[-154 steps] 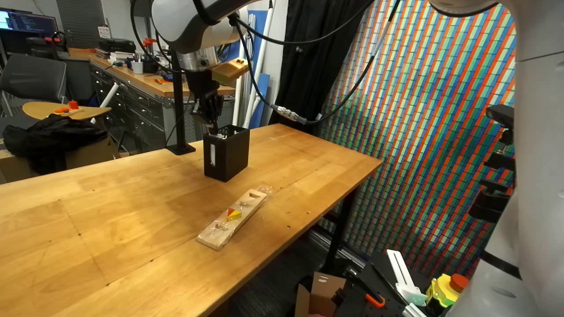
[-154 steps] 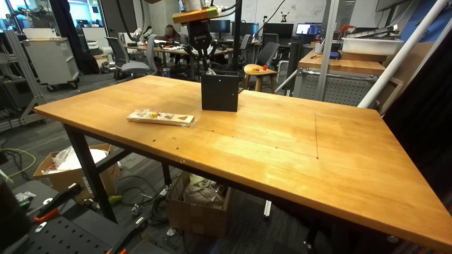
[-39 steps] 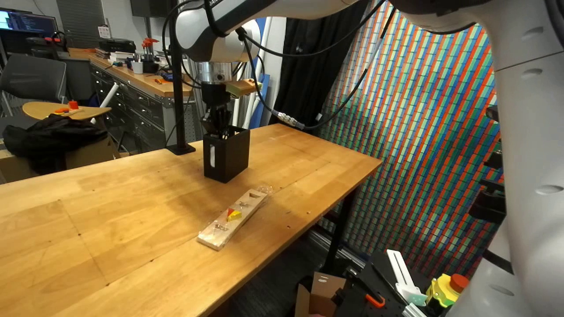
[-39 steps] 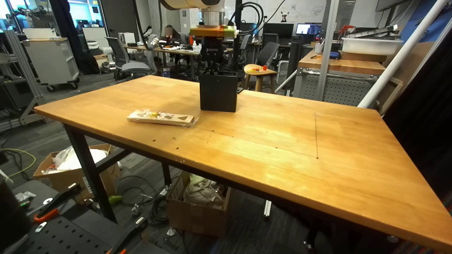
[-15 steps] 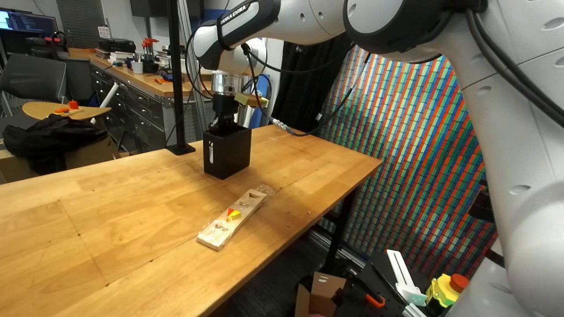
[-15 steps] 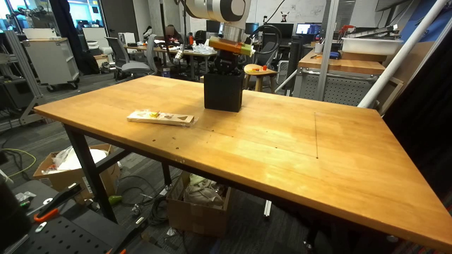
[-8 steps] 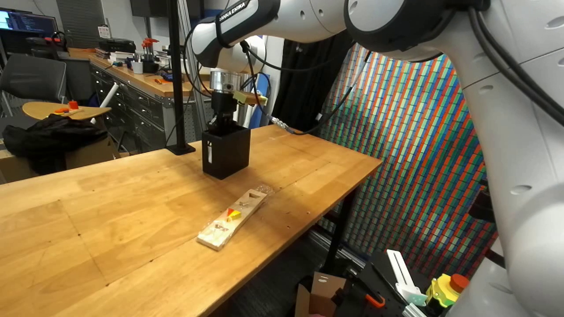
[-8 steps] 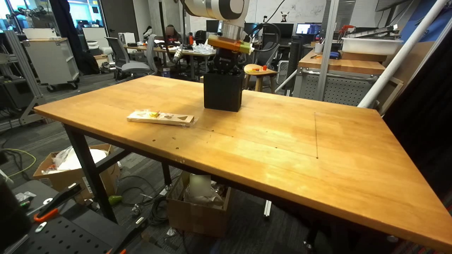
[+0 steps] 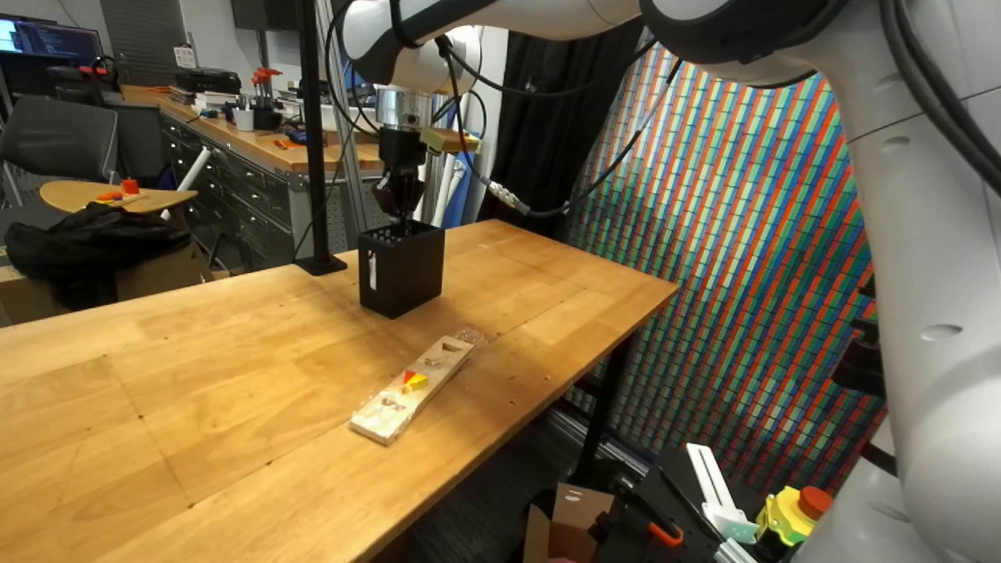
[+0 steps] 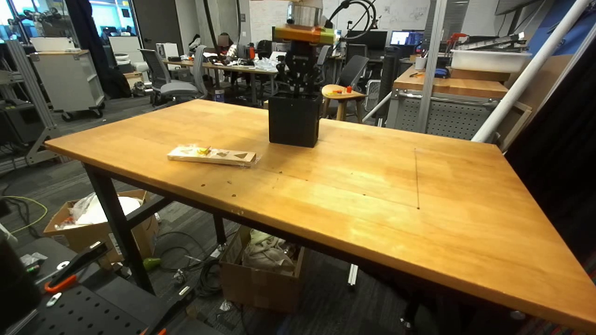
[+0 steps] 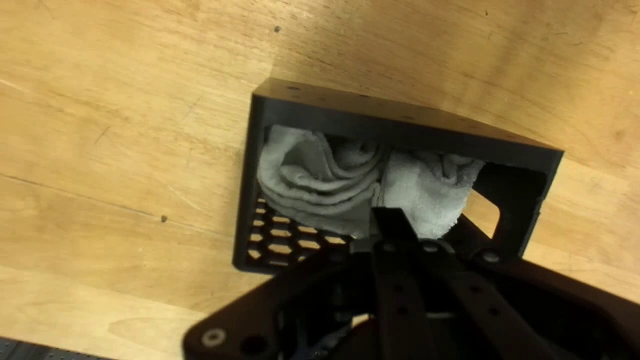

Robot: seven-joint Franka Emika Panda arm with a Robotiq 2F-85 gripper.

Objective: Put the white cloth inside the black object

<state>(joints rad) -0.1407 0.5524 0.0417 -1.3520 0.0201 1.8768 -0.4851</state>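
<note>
The black object is an open-topped box standing upright on the table, shown in both exterior views. In the wrist view the white cloth lies bunched in folds within its walls, with a flatter part toward the side that has a slot. Part of the perforated wall is left uncovered. My gripper points down with its fingers together, the tips overlapping the cloth in this view. I see no cloth pinched between them. In an exterior view the gripper reaches to the box's opening, the fingertips partly hidden by its rim.
A tan wooden strip with red and yellow pieces and clear wrap lies in front of the box. Close behind the box stands a black post on a flat base. A table edge runs past the strip.
My gripper has risen from deep within the box to about its rim over the last half second. Since a few seconds ago the box has shifted slightly.
</note>
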